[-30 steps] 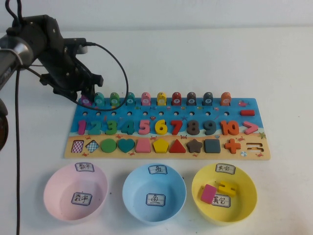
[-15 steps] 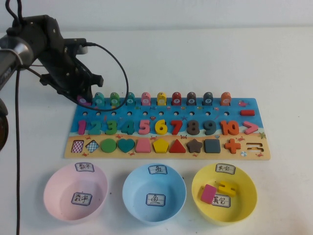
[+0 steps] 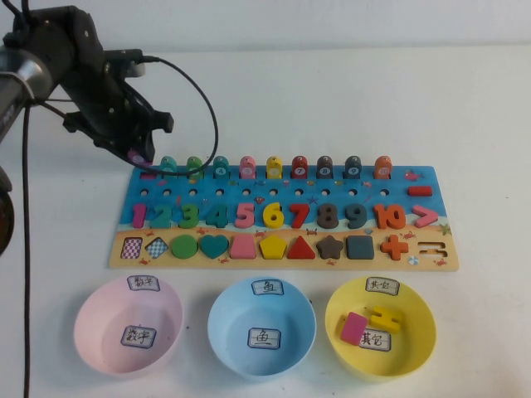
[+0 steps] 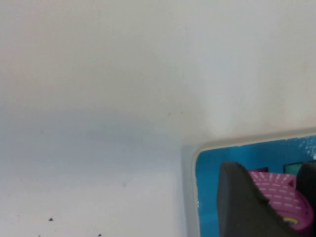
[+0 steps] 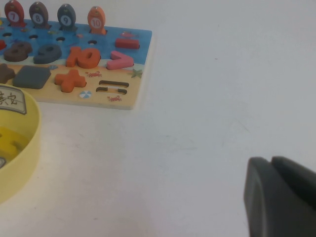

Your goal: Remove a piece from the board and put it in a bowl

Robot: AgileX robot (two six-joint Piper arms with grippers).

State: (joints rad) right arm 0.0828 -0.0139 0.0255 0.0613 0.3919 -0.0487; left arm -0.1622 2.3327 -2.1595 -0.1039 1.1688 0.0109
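Observation:
The board (image 3: 348, 196) lies across the middle of the table, with a row of arch-topped pegs along its far edge. My left gripper (image 3: 138, 154) hangs just above the board's far left corner, shut on the small magenta piece (image 3: 135, 156), which is lifted clear of the board. In the left wrist view the piece (image 4: 279, 195) sits between the dark fingers (image 4: 242, 207) over the board's blue corner (image 4: 210, 168). The light blue bowl (image 3: 236, 319) stands in front of the board, in the middle. My right gripper (image 5: 271, 160) shows only in its wrist view, shut and empty over bare table.
A pink bowl (image 3: 95, 319) stands at the front left. A yellow bowl (image 3: 415, 319) at the front right holds a pink square block (image 3: 354, 328) and a yellow piece (image 3: 385, 317). The left arm's black cable (image 3: 211, 116) loops over the board's far left.
My left gripper has risen, lifting the magenta piece out of the peg row.

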